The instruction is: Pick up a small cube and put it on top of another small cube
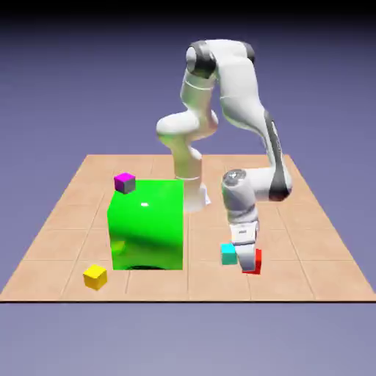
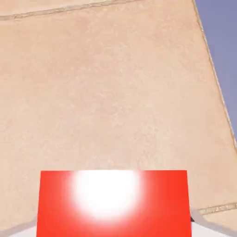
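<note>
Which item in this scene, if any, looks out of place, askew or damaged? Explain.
Nothing stands out. The red cube sits squarely between the gripper fingers on the table, beside the cyan cube. The green, yellow and magenta cubes all rest flat and undamaged.

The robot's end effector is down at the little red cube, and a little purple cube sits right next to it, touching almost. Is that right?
Not quite. The small cube right beside the small plain red cube is cyan, not purple; the exterior view shows it. The purple cube sits far off, on top of the big green cube. The end effector is indeed down at the red cube.
</note>
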{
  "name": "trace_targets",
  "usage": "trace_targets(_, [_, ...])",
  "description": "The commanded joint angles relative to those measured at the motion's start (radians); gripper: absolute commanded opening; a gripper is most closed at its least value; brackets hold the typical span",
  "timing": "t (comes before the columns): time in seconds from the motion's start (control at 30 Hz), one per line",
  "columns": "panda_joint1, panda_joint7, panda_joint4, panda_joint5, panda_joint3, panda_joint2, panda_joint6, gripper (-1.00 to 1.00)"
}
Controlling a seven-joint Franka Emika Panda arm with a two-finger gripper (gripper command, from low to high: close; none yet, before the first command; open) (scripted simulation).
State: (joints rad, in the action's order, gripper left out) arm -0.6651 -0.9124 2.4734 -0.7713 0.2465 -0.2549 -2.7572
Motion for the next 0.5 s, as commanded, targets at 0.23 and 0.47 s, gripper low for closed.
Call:
trace_targets(0.23, [-0.041, -0.346, 0.198, 0.348, 0.175, 0.289, 0.181, -1.0])
trace_targets(0.47, [-0.046, -0.535, 0.218, 0.236, 0.156, 0.225, 0.145, -1.0])
